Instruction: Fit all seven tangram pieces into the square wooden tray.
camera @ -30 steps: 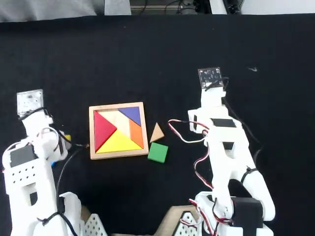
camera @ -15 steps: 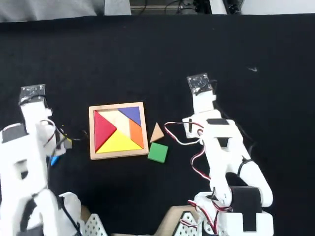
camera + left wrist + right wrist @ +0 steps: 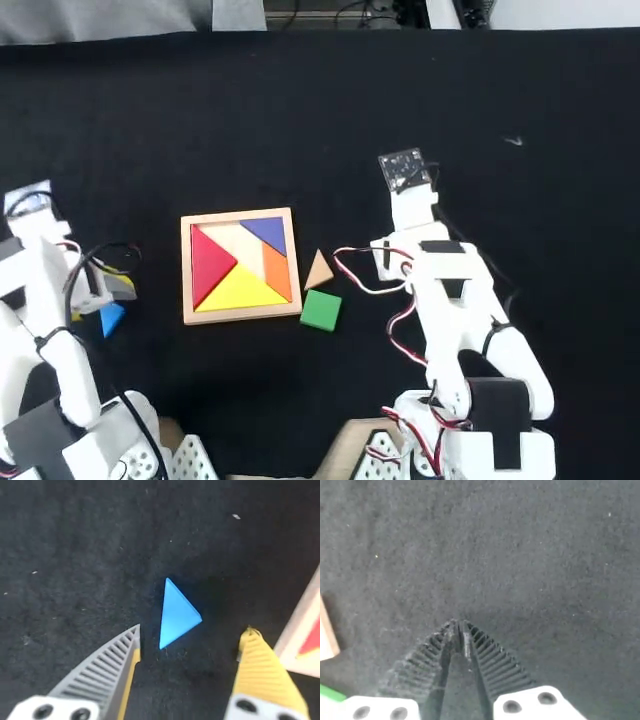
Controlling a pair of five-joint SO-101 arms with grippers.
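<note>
The square wooden tray (image 3: 187, 315) holds a red triangle (image 3: 207, 262), a yellow triangle (image 3: 241, 291), an orange piece (image 3: 277, 270) and a purple triangle (image 3: 265, 232). Bare wood shows at its top middle. A tan triangle (image 3: 318, 270) and a green square (image 3: 321, 310) lie just right of the tray. Left of the tray lies a blue triangle (image 3: 110, 319) (image 3: 177, 615). My left gripper (image 3: 193, 629) is open, with the triangle between its fingers on the cloth. My right gripper (image 3: 456, 624) is shut on nothing over bare cloth, right of the tan triangle.
Black cloth covers the whole table (image 3: 330, 110). The tray's corner (image 3: 300, 625) sits close beside the left gripper's yellow finger (image 3: 257, 660). The right arm (image 3: 445, 280) stands right of the loose pieces. Open cloth stretches behind the tray.
The left arm has turned its gripper, and the blue triangle now shows more fully beside it. The right arm shifted slightly left, then stopped.
</note>
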